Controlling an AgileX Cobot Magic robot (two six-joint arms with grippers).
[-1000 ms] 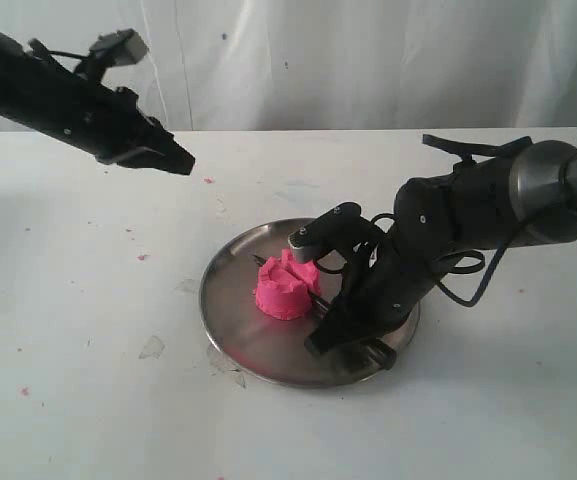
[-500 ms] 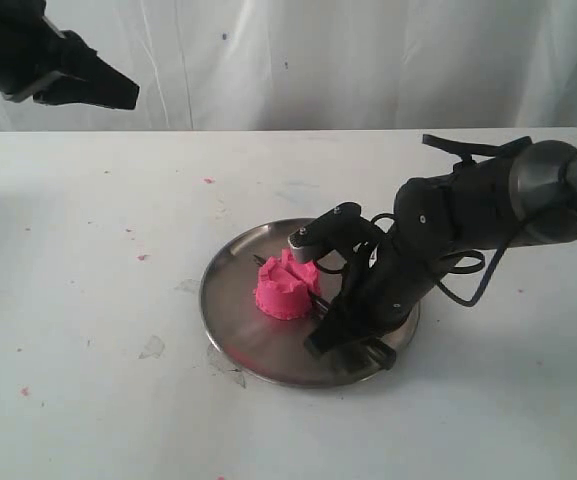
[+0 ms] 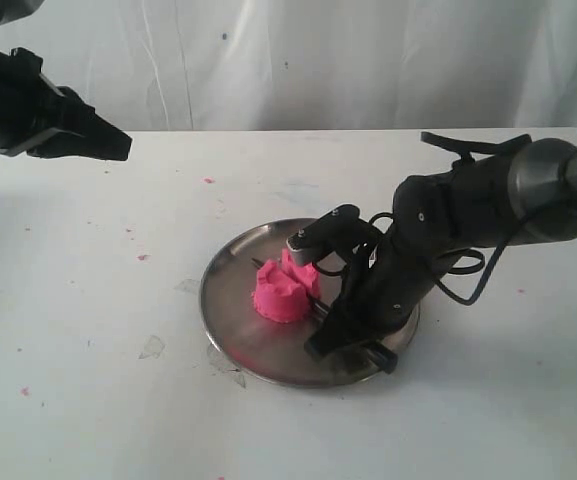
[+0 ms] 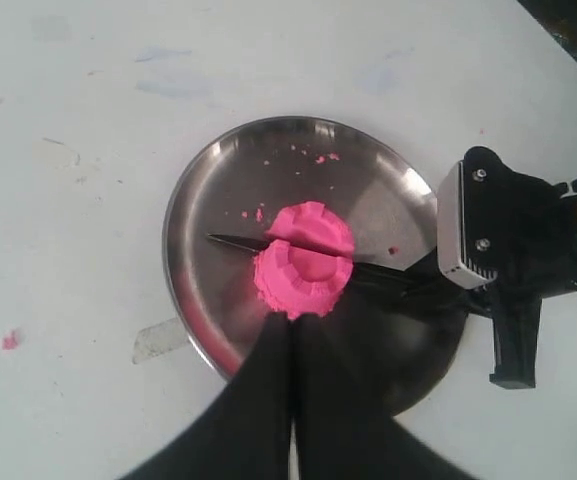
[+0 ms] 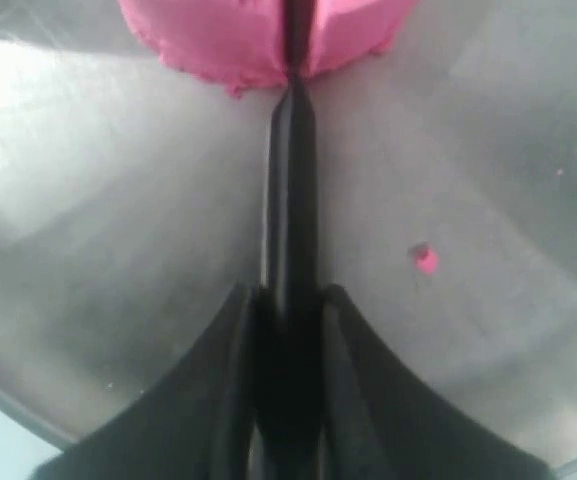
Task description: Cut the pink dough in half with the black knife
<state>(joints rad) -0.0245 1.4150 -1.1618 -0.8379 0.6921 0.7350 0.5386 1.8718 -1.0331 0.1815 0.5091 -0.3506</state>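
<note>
Over the plate, right end effector grips black knife through pink dough.

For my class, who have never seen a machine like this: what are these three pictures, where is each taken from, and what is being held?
This is a robot with two black arms at a white table. One picture looks on from outside; the other two come from cameras on the arms' wrists. On the table lies a round steel plate with a lump of pink dough on it. The right gripper holds a black knife, its blade sunk into the dough. The left gripper hangs high above the table, jaws shut, holding nothing. Pink crumbs dot the table and plate.
</note>
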